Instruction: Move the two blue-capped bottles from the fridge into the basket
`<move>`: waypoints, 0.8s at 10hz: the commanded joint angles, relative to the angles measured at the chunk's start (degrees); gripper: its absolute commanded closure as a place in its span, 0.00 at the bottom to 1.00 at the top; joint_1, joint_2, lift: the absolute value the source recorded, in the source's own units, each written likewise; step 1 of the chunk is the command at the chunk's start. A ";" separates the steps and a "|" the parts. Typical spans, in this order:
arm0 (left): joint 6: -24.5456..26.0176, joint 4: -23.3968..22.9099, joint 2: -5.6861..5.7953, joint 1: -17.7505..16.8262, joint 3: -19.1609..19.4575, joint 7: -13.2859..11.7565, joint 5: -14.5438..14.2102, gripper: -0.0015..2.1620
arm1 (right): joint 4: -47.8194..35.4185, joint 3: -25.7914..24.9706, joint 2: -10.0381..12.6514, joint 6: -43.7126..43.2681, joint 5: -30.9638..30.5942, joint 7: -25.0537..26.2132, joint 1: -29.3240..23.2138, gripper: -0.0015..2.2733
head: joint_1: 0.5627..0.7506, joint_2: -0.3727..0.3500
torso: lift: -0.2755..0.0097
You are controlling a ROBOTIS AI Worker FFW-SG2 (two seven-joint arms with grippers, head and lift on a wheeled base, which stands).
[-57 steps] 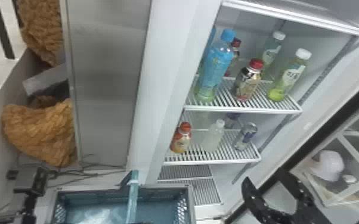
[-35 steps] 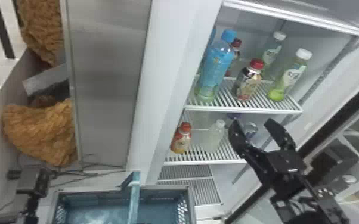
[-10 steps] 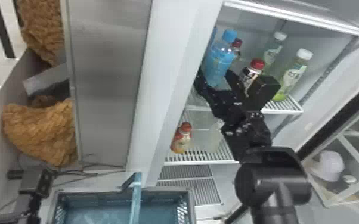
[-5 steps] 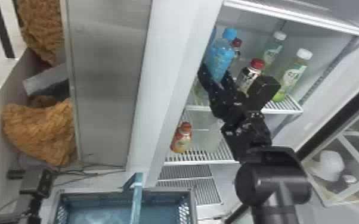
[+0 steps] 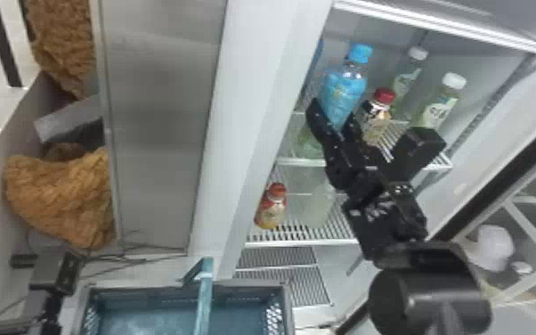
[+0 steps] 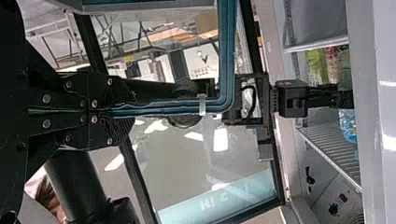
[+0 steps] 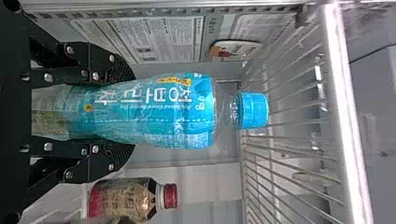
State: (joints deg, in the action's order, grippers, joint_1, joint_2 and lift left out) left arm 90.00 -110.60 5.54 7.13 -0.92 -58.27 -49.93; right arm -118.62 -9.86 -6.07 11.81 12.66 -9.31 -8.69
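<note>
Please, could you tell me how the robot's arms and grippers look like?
The right arm is black, with thick rounded housings and pale markings near its gripper; the left arm is dark and boxy. The left gripper and the right gripper match: black linked fingers, silver screws and ridged pads.

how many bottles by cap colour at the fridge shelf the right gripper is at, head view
blue: 2, bottle between the right gripper's fingers, second bottle mostly hidden
white: 2, rear bottle, front bottle
red: 1, dark bottle
total: 5 that I can make out
</note>
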 commanded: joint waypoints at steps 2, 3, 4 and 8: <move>0.03 0.00 -0.09 0.04 0.12 0.00 0.00 0.53 | -5.34 -1.23 -0.18 0.00 2.19 0.00 -4.94 0.53 | 0.70 0.03 | 0.70; 0.03 0.00 -0.17 -0.10 0.12 0.00 0.00 0.53 | -7.87 -1.23 -0.35 0.00 3.11 0.00 -7.19 0.53 | 0.70 0.03 | 0.70; 0.03 0.00 -0.17 0.04 0.23 0.00 0.00 0.53 | -9.84 -1.34 -0.44 0.00 4.13 0.00 -9.58 0.53 | 0.70 0.03 | 0.70; 0.03 0.00 -0.26 0.32 0.57 0.00 0.00 0.53 | -16.73 -1.91 -0.44 0.00 7.22 0.00 -18.30 0.53 | 0.70 0.03 | 0.70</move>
State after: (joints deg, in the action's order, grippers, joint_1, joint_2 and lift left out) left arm 90.00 -110.60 5.27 7.32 -0.48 -58.27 -49.93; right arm -134.50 -11.60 -6.51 11.81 19.35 -9.31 -25.78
